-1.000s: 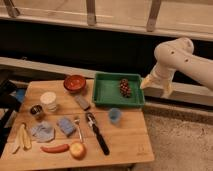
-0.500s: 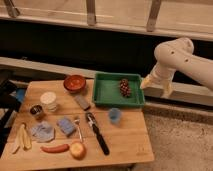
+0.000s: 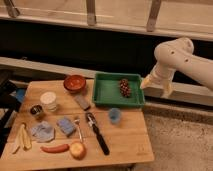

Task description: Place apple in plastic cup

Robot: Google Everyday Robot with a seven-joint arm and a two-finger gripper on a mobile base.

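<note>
**Apple not yet picked up; arm waits off to the side**

The task looks to be at its very start. The apple (image 3: pixel 77 149) lies on the wooden worktop (image 3: pixel 126 142) near the front edge, just beside the end of a long red sausage-shaped item (image 3: pixel 55 148) and close to a black-handled utensil (image 3: pixel 98 133). The plastic cup (image 3: pixel 115 115) stands upright and appears empty, just in front of the green tray (image 3: pixel 103 101) and well apart from the apple, with the utensil lying between the two.

The end effector (image 3: pixel 156 86) hangs beyond the right edge of the tray, off the worktop and far from both the fruit and the cup. Its two fingers are spread wide and grip nothing.

Judging from this layout, every step remains: reaching across to the front of the worktop, closing on the apple, lifting it clear of the sausage and the utensil, carrying it over the cup and letting it go. The apple looks about as wide as the cup's mouth, so the release will probably need careful centring.
</note>
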